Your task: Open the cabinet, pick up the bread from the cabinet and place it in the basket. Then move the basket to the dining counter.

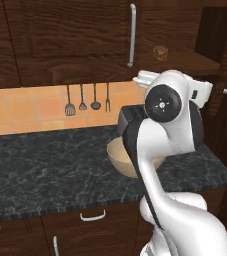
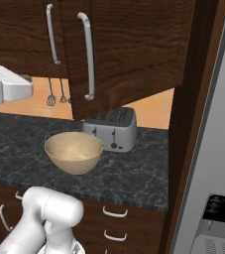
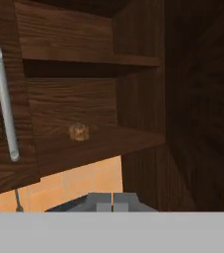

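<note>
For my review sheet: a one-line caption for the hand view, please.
Shut gripper faces the opened cabinet, where the bread sits on the lower shelf.

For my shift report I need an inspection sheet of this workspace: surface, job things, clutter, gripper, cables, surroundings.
Surface: black granite counter, intact.
Job's things: cabinet open on one side; bread on its lower shelf; basket on the counter, holding nothing.
Clutter: toaster behind the basket; utensils hang on the tiled wall.
Gripper: gripper shut, holding nothing, facing the shelf.
Cables: nothing seen.
Surroundings: drawers below the counter.
</note>
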Motion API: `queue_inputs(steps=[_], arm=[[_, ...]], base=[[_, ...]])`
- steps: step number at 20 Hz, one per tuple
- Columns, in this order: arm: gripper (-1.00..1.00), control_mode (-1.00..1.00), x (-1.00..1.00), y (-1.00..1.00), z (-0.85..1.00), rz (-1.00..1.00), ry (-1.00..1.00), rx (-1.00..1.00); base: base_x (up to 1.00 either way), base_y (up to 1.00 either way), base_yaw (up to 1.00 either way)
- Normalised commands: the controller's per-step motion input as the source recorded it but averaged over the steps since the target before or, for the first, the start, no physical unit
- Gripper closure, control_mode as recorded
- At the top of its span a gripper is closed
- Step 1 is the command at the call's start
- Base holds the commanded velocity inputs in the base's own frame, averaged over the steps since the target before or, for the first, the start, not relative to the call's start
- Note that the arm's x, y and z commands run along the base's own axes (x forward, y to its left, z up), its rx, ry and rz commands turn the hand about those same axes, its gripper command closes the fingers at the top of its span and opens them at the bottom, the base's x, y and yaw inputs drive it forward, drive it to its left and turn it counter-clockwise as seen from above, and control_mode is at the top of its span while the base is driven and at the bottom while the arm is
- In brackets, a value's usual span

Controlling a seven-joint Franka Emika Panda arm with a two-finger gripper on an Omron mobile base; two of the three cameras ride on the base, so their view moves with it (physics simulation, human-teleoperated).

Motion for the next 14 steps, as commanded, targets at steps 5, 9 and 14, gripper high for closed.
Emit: queue_inputs(steps=[5, 9, 14], arm=[[1.0, -1.0, 0.97, -0.15, -0.21, 0.0, 0.2, 0.02], [1.0, -1.0, 0.7, -0.45, -0.21, -0.02, 0.01, 0.0], [1.0, -1.0, 0.59, -0.64, -0.25, -0.16, 0.0, 0.0]], base=[[0.0, 0.0, 0.0], [0.0, 0.0, 0.0], [0.0, 0.0, 0.0]])
